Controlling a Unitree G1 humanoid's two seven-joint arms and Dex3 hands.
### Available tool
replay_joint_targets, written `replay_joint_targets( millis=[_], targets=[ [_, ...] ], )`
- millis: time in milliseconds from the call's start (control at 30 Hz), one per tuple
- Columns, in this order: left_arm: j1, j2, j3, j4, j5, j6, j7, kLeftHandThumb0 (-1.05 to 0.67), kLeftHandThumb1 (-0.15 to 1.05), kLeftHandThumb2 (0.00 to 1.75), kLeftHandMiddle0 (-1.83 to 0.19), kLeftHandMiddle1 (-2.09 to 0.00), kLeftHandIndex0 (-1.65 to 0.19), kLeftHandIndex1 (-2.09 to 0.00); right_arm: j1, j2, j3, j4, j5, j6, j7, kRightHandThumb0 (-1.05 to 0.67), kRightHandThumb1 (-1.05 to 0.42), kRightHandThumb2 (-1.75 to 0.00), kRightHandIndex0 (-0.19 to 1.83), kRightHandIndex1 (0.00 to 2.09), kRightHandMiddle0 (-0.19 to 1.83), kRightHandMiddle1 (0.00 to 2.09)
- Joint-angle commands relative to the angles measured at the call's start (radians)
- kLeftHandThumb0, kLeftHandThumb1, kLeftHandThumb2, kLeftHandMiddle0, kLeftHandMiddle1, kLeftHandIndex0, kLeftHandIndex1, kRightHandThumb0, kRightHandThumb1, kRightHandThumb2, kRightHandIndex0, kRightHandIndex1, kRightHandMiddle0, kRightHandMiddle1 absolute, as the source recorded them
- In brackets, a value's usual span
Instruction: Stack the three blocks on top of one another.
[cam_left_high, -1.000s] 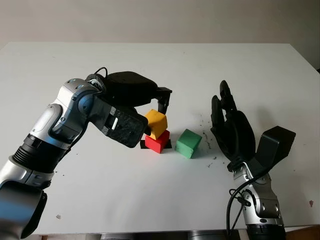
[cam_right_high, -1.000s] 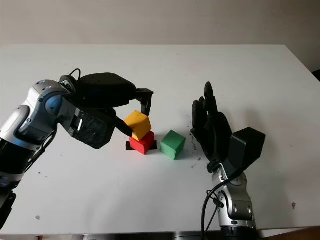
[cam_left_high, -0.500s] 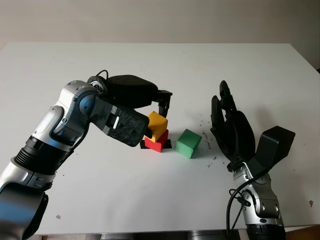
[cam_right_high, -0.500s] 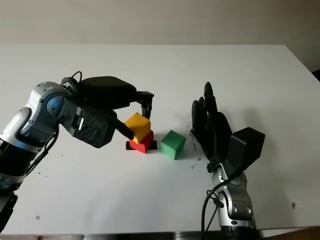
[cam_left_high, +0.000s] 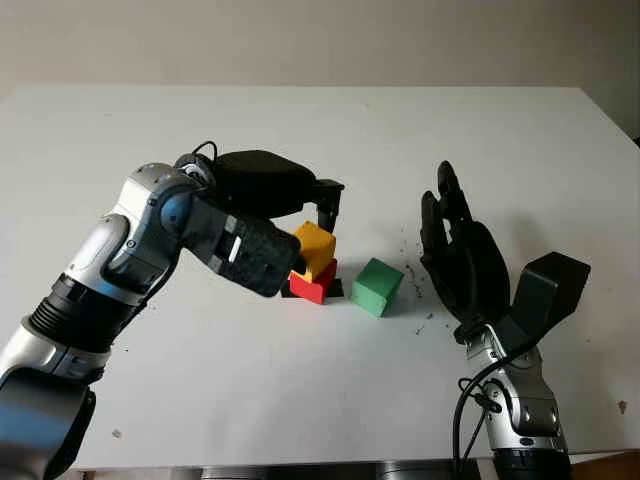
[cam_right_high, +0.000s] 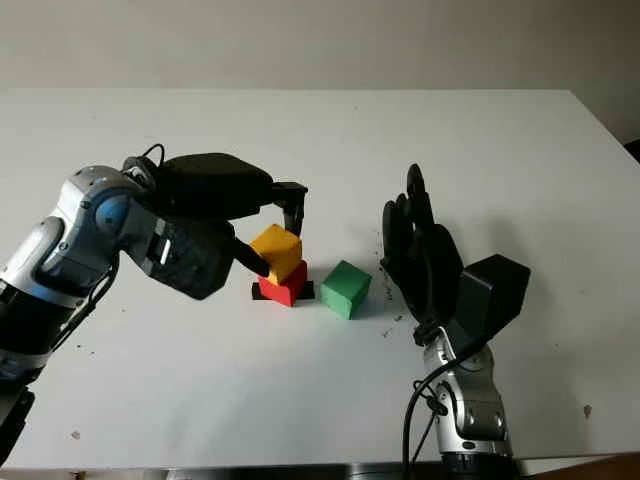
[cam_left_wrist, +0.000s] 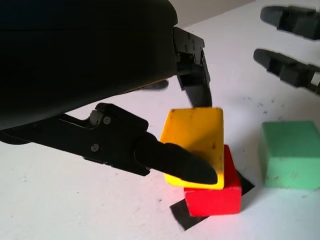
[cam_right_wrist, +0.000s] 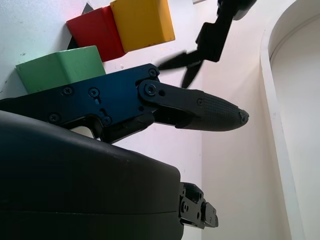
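Note:
A yellow block (cam_left_high: 318, 250) sits slightly tilted on top of a red block (cam_left_high: 314, 286) near the table's middle. My left hand (cam_left_high: 311, 241) is shut on the yellow block, with one finger (cam_left_wrist: 175, 160) across its near face and another (cam_left_wrist: 197, 85) behind it. The red block stands on a small black patch (cam_left_wrist: 182, 220). A green block (cam_left_high: 377, 287) lies on the table just right of the red one, apart from it. My right hand (cam_left_high: 458, 250) is open and held upright to the right of the green block.
The white table (cam_left_high: 300, 400) stretches wide on all sides, with its far edge (cam_left_high: 300, 87) well behind the blocks. A few dark specks (cam_left_high: 412, 270) lie between the green block and the right hand.
My left hand has barely moved, and the yellow block still sits on the red one. The right hand and the green block have not moved.

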Motion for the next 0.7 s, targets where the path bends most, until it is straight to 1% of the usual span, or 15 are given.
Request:
replay_joint_targets(
  millis=[0, 33, 133, 300, 433, 533, 667],
  targets=[
    [0.003, 0.010, -0.009, -0.009, 0.010, 0.000, -0.004, -0.59, 1.04, 0.06, 0.11, -0.03, 0.04, -0.19, 0.004, -0.004, 0.001, -0.011, -0.007, -0.007, 0.000, -0.70, -1.05, -0.61, -0.19, 0.00, -0.19, 0.00],
    [0.004, 0.010, -0.008, -0.012, 0.014, 0.001, -0.003, -0.59, 1.03, 0.06, 0.16, -0.02, 0.07, -0.12, 0.003, -0.004, 0.002, -0.010, -0.008, -0.007, 0.001, -0.70, -1.05, -0.61, -0.19, 0.00, -0.19, 0.00],
    [0.008, 0.008, -0.005, -0.018, 0.017, 0.004, -0.001, -0.59, 1.01, 0.05, 0.19, 0.00, 0.13, -0.06, 0.001, -0.004, 0.003, -0.006, -0.006, -0.006, 0.007, -0.70, -1.05, -0.61, -0.19, 0.00, -0.19, 0.00],
    [0.015, 0.003, 0.005, -0.027, -0.006, 0.014, -0.008, -0.60, 1.00, 0.05, 0.19, 0.00, 0.17, -0.04, -0.001, -0.007, 0.006, -0.003, -0.015, -0.006, 0.012, -0.71, -1.05, -0.63, -0.19, 0.00, -0.19, 0.00],
    [0.021, 0.001, 0.019, -0.041, -0.059, 0.034, -0.031, -0.58, 0.98, 0.05, 0.19, 0.00, 0.18, -0.04, 0.000, -0.005, 0.004, 0.000, -0.014, -0.007, 0.016, -0.71, -1.05, -0.63, -0.19, 0.00, -0.19, 0.00],
    [0.019, 0.006, 0.033, -0.069, -0.114, 0.077, -0.082, -0.58, 0.98, 0.05, 0.19, 0.00, 0.19, -0.04, 0.002, -0.006, 0.004, -0.003, -0.016, -0.007, 0.018, -0.71, -1.05, -0.63, -0.19, 0.00, -0.19, 0.00],
    [0.011, 0.018, 0.104, -0.113, -0.247, 0.205, -0.172, -0.65, 0.97, 0.04, 0.19, 0.00, 0.19, 0.00, 0.004, -0.008, 0.003, -0.011, -0.013, 0.001, 0.022, -0.71, -1.05, -0.63, -0.19, 0.00, -0.19, 0.00]
  ],
)
